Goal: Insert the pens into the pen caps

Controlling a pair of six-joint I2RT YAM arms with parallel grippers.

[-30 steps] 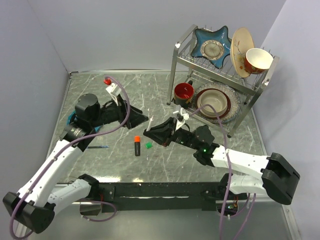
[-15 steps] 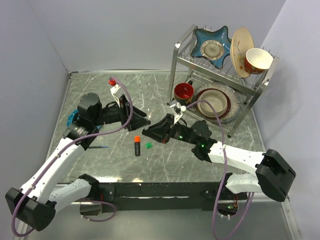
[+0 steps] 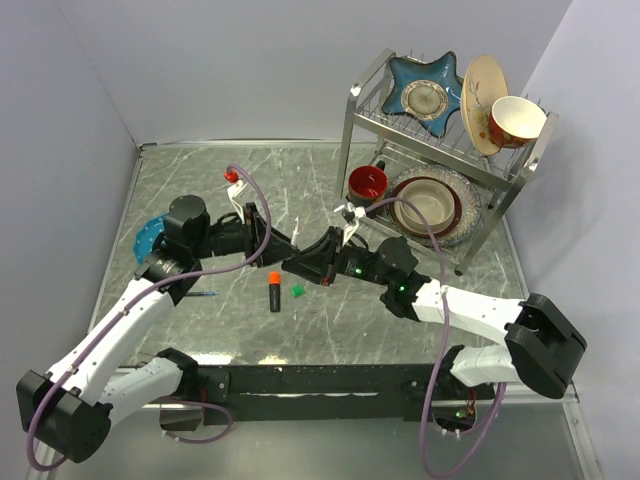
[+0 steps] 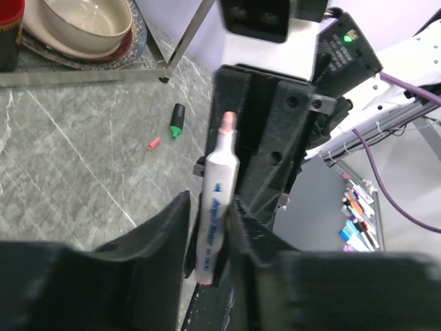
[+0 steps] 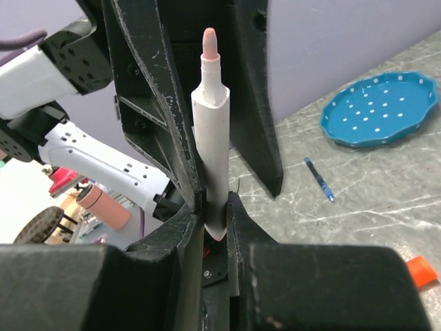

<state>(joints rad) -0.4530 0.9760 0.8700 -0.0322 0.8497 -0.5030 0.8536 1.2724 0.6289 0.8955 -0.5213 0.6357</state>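
Observation:
My right gripper is shut on the tail of the thin white pen, which stands upright with its pink tip bare. My left gripper faces it over the table's middle, its jaws narrowed around the same white pen. One finger touches the barrel and a gap shows at the other. From above, the two grippers meet tip to tip. An orange-tipped black marker, a green cap and a thin blue pen lie below them. A green-tipped marker and a pink cap lie farther right.
A metal dish rack with bowls, plates and a red mug stands at the back right. A blue dotted plate lies at the left, partly under my left arm. Walls close the table at the left and back.
My left gripper has moved right to the white pen and its jaws have narrowed around the barrel. The right gripper has barely moved, still holding the pen.

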